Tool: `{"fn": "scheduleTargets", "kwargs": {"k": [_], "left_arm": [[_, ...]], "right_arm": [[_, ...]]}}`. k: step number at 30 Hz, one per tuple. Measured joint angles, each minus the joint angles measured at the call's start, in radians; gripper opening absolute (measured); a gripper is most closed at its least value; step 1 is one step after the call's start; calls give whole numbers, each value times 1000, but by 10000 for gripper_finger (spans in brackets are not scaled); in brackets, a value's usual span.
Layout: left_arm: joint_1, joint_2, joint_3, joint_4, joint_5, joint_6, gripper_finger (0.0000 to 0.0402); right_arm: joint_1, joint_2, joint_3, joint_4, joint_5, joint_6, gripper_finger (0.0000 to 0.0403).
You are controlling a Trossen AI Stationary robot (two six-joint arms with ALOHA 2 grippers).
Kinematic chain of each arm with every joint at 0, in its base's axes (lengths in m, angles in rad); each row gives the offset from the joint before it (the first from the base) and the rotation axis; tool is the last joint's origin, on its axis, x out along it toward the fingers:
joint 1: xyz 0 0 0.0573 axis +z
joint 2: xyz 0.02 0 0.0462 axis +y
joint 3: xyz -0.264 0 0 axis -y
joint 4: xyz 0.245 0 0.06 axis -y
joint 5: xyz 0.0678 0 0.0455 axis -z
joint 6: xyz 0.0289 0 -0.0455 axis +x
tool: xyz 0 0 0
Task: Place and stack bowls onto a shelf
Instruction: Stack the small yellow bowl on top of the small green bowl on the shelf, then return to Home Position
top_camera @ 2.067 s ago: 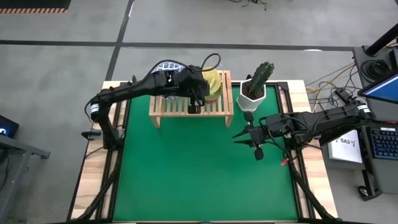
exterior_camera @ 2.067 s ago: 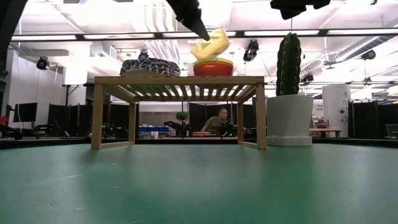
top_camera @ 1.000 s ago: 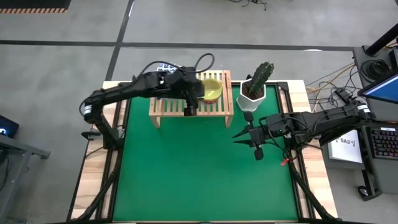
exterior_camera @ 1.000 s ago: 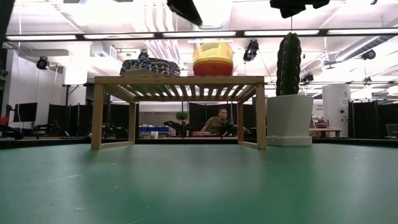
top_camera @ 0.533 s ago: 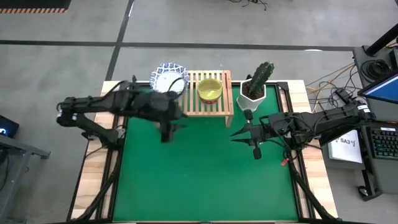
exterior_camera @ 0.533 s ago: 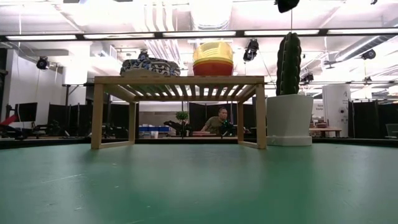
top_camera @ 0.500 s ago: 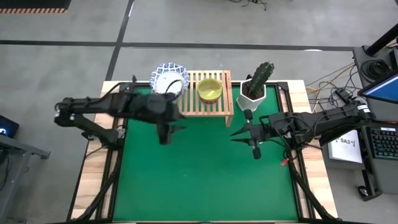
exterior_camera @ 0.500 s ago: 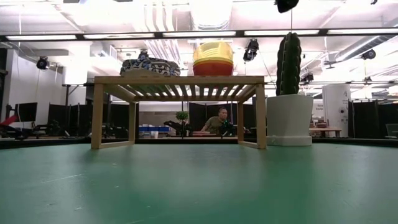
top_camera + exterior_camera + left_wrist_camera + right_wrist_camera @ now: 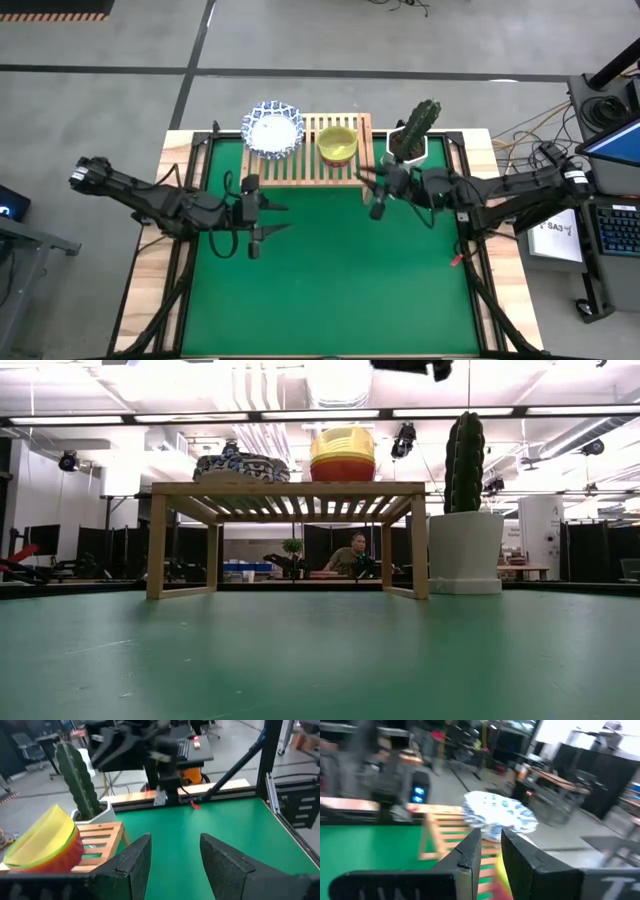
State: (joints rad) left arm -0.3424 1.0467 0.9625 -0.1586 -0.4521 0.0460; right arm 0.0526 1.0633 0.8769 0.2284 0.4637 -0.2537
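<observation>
The light-wood shelf (image 9: 318, 160) stands at the table's far edge. On its left end sits a stack of white bowls with blue-patterned rims (image 9: 272, 130) (image 9: 240, 466). Near its right end a yellow-green bowl (image 9: 337, 145) is nested on a red one (image 9: 342, 468). My left gripper (image 9: 272, 218) (image 9: 174, 855) hangs open over the green mat, in front of the shelf's left end, with nothing between its fingers. My right gripper (image 9: 368, 192) (image 9: 491, 850) is at the shelf's front right corner, its fingers a little apart and empty, pointing toward the blue-patterned bowls (image 9: 501, 818).
A tall cactus (image 9: 420, 122) in a white pot (image 9: 465, 552) stands just right of the shelf, close behind my right arm. The green mat (image 9: 330, 290) lies bare in front of both grippers. A person (image 9: 350, 555) sits far off in the room.
My left gripper has drawn back from above the shelf toward the table's near left, leaving the yellow-green bowl nested on the red one. My right gripper has gone toward the table's left and far edge, up to the shelf's front right corner.
</observation>
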Motion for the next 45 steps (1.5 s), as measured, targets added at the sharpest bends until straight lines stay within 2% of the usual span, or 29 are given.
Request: {"fn": "scheduleTargets", "kwargs": {"k": [8, 11, 14, 21, 26, 28, 31, 34, 38, 40, 45], "left_arm": [[-2, -6, -36, 53, -5, 13, 152], [-2, -6, -35, 53, -5, 13, 152], [-2, -6, -35, 52, -5, 12, 152], [-3, -6, -35, 46, -4, -3, 152], [-15, -6, -35, -1, -2, -5, 152], [-25, -10, -35, -53, -2, -7, 152], [-44, -33, -38, -180, -4, -20, 152], [-63, -87, -60, -260, -6, -77, 152], [-78, -208, -171, -255, -7, -114, 146], [-78, -279, -250, -215, -8, -121, 141], [-69, -473, -447, -81, -11, -134, 122]], "right_arm": [[-233, 177, 169, -93, -5, 14, 15], [-288, 226, 220, -159, -109, 48, 10], [-305, 275, 259, -216, -200, 83, 9], [-307, 339, 281, -237, -195, 85, 9], [-304, 329, 281, -236, -177, 87, 9], [-295, 313, 276, -232, -202, 83, 9], [-283, 271, 231, -224, -322, 68, 9], [-277, 213, 138, -203, -504, 49, 9], [-275, 125, -33, -104, -748, 21, 9], [-274, 91, -127, -28, -779, 34, 9], [-276, -3, -303, 99, -777, 52, 9]]}}
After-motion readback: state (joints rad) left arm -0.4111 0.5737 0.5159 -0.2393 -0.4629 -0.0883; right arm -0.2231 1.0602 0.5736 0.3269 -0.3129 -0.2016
